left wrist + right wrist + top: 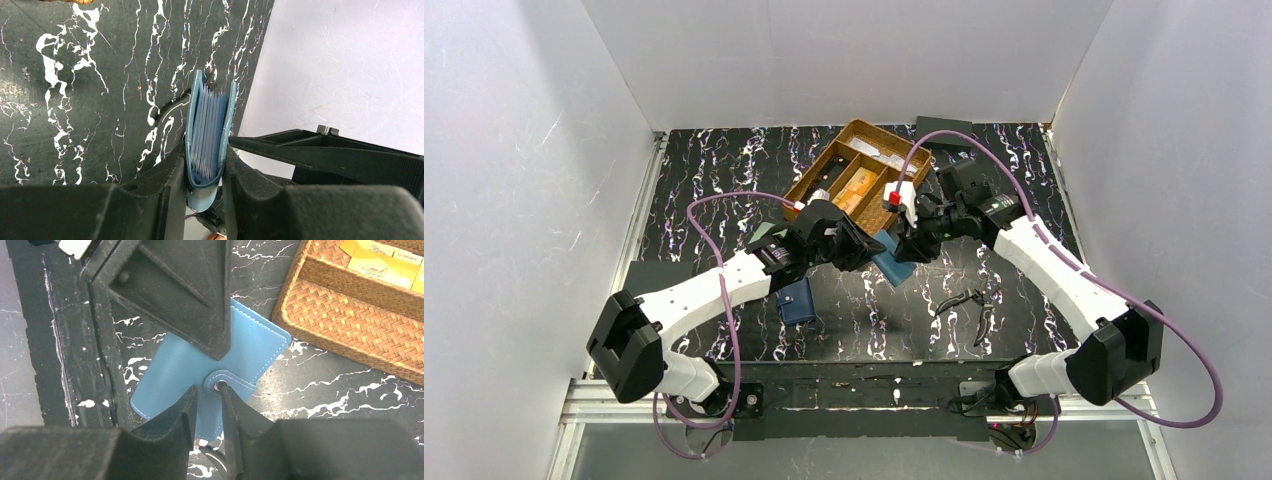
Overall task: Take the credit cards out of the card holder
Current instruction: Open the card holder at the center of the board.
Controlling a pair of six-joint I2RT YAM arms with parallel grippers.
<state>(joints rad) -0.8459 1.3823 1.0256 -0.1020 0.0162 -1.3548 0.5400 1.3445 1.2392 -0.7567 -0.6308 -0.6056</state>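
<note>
The light blue card holder point(892, 266) hangs above the table's middle. My left gripper point(205, 160) is shut on its spine, and grey-blue pocket leaves point(210, 125) show between the covers. In the right wrist view the card holder point(250, 347) faces me with its snap tab point(226, 384) closed. My right gripper point(208, 390) stands just over that face, jaws a narrow gap apart, one fingertip point(227, 400) at the snap. Yellow-gold credit cards point(380, 262) lie in a compartment of the wicker basket point(350, 325).
The wicker basket point(849, 128) stands just behind both grippers. A navy wallet point(797, 302) lies on the table under the left arm, with a pale green one point(761, 234) beside it. A black tool point(969, 302) lies front right, and a dark flat pad point(942, 135) at the back.
</note>
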